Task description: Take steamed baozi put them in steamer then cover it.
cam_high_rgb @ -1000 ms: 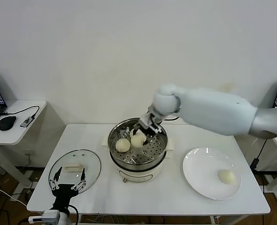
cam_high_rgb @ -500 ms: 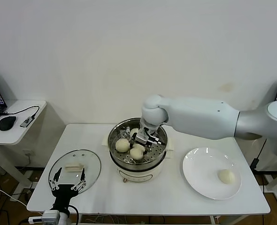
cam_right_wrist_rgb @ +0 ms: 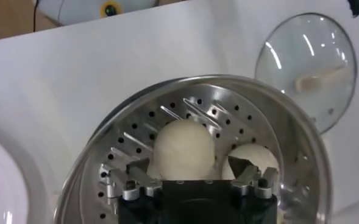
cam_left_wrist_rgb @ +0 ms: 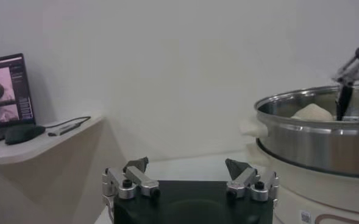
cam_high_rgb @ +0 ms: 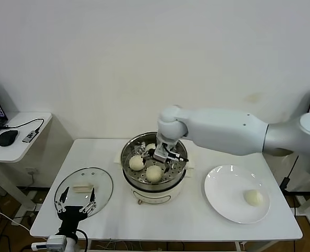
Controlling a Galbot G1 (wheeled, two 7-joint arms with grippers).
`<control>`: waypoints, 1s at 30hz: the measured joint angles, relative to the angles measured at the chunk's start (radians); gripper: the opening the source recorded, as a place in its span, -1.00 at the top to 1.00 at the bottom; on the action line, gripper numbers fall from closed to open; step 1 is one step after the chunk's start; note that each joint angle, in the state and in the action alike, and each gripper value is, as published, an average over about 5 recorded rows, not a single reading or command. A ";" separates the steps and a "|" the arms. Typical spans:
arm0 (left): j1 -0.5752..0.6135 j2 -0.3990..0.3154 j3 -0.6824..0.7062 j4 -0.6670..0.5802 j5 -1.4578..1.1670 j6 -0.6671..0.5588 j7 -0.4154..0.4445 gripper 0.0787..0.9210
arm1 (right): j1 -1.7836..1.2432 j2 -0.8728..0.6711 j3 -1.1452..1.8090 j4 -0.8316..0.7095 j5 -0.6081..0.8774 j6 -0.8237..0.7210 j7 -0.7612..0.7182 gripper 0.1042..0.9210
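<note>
baozi (cam_right_wrist_rgb: 183,148) lies free between right gripper's (cam_right_wrist_rgb: 190,176) wide-open jaws.

The head camera is looking down from high over the white table (cam_high_rgb: 186,220). Both wrist cameras are sitting close, sharing the round shiny steel steamer (cam_high_rgb: 154,181) (cam_left_wrist_rgb: 313,143) (cam_right_wrist_rgb: 301,158).
</note>
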 measured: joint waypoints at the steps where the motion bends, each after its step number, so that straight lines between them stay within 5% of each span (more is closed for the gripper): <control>1: 0.000 0.002 -0.001 -0.001 0.000 0.000 0.000 -0.77 | 0.007 -0.011 0.005 0.006 0.012 -0.020 -0.001 -0.76; 15: -0.014 0.023 0.013 0.005 0.004 0.000 0.002 -0.77 | 0.046 -0.369 0.051 0.194 0.190 -0.494 0.035 -0.76; 30: -0.006 0.033 0.019 0.008 0.014 -0.004 0.003 -0.77 | -0.365 -0.767 0.341 0.257 0.037 -0.647 0.070 -0.76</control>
